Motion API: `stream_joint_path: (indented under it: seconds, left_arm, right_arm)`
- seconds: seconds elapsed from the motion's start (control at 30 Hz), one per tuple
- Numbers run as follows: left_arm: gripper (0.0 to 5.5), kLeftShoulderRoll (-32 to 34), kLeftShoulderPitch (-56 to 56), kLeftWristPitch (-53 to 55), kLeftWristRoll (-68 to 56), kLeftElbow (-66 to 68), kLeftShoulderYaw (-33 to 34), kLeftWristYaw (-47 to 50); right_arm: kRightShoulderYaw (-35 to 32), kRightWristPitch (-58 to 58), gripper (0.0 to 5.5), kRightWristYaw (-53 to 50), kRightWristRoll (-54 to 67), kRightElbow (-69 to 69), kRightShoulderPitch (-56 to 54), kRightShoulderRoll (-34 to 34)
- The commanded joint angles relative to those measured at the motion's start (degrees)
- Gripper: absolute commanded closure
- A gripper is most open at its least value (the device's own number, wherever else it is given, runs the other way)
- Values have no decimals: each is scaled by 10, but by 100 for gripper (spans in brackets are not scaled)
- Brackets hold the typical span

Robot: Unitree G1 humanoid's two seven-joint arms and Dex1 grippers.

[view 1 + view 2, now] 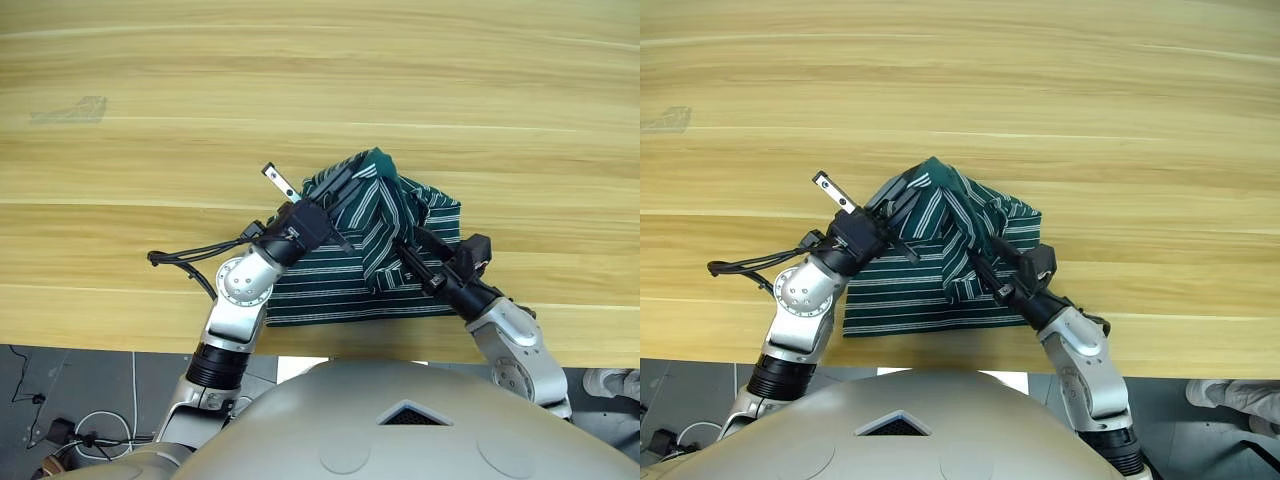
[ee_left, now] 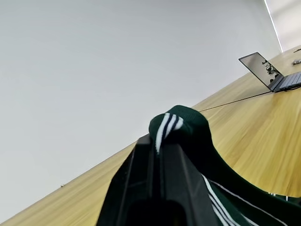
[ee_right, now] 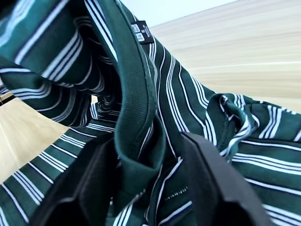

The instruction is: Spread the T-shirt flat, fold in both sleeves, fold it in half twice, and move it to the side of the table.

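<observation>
The dark green T-shirt (image 1: 330, 285) with white stripes lies bunched near the table's front edge, its middle pulled up into a peak. My left gripper (image 1: 338, 192) is shut on a raised fold of the T-shirt (image 2: 181, 125), held above the table. My right gripper (image 1: 408, 252) sits at the shirt's right side. The ribbed collar (image 3: 141, 117) runs between its fingers (image 3: 214, 188) and cloth fills the gap, so it is shut on the shirt. The lower part of the shirt (image 1: 900, 300) lies flat on the wood.
The wooden table (image 1: 320, 90) stretches wide and bare beyond the shirt and to both sides. Its front edge (image 1: 120, 345) runs just below the shirt. An open laptop (image 2: 275, 75) stands far off along the table. Black cables (image 1: 190, 255) trail from my left wrist.
</observation>
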Motion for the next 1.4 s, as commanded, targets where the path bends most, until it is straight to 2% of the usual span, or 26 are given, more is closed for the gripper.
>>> stream_joint_path:
  seconds: [0.03, 0.3, 0.47, 0.57, 0.67, 0.73, 0.83, 0.93, 1.03, 1.17, 1.23, 1.3, 1.4]
  left_arm:
    - [550, -1, 2, -1, 1, -15, 0, 6]
    - [550, -7, -3, -1, -14, -25, 8, 14]
    - [550, -5, -11, 1, 3, -14, 18, 25]
    - [550, 13, -45, 15, 49, 30, 49, 46]
    - [550, 44, -88, 46, 85, 66, 105, 77]
    - [550, 82, -110, 81, 99, 61, 142, 74]
    - [550, 148, -130, 126, 95, 19, 151, 11]
    - [550, 230, -175, 176, 95, -28, 147, -82]
    - [550, 280, -265, 215, 93, -29, 136, -152]
    - [550, 279, -491, 192, 163, 158, 75, -177]
    - [550, 249, -642, 163, 234, 335, 35, -110]
    - [550, 207, -794, 159, 303, 527, -1, 12]
    - [550, 171, -946, 177, 351, 682, -24, 165]
  right_arm:
    - [5, 14, 397, -7, -16, 14, -3, -2]
    - [8, 19, 543, -1, -21, 27, -6, 0]
    - [6, 2, 547, 10, -16, 19, -16, -1]
    - [-19, -12, 547, 18, 7, -10, -63, 5]
    - [-67, -17, 547, 22, 16, -8, -161, -9]
    - [-106, -5, 547, 33, 18, -2, -234, -42]
    - [-140, 2, 547, 60, -1, 7, -312, -106]
    - [-144, -2, 547, 89, -37, 34, -391, -161]
    - [-122, -18, 547, 128, -72, 86, -465, -194]
    - [-83, -84, 547, 143, -153, 335, -689, -182]
    - [-63, -153, 547, 87, -214, 526, -832, -152]
    - [-47, -209, 547, -8, -274, 700, -960, -129]
    - [-36, -244, 547, -133, -324, 828, -1085, -121]
